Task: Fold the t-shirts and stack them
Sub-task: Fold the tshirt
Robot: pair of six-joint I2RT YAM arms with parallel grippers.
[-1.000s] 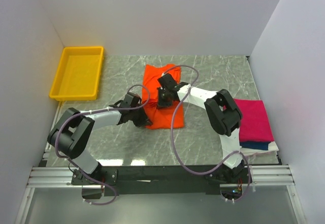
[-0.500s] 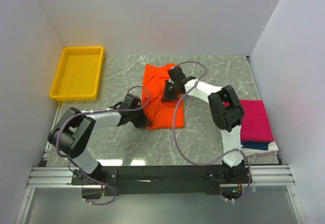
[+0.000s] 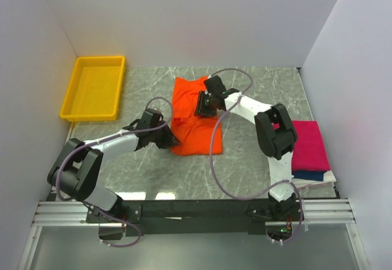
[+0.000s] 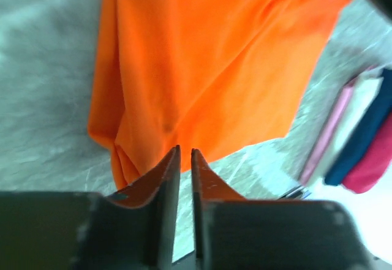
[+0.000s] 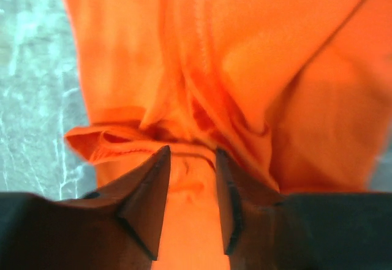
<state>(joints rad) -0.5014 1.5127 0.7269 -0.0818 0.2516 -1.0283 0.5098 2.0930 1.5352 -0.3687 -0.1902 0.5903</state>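
From where I stand, most of the job looks done. At the right edge of the frame a folded magenta t-shirt [image 3: 306,142] tops a neat pile, with a navy t-shirt [image 3: 309,175] and a white t-shirt [image 3: 329,176] peeking out beneath it. The orange t-shirt [image 3: 197,136] lies in the middle of the marble table [image 3: 257,92], well apart from that pile. It is drawn into a long upright panel, smooth at its lower end but rumpled and bunched near the top. The right gripper [image 3: 204,106] sits over that rumpled upper part with its fingers spread. Cloth is gathered under the gap, though I see no pinch on it. The left gripper [image 3: 169,137] is at the shirt's lower left corner, its fingers parted only a crack, with nothing between them. I'd judge the orange shirt is midway through folding. It likely wants at least one more fold to shorten it, then a carry across to the pile. The yellow tray [image 3: 72,108] in the upper left holds no shirt.
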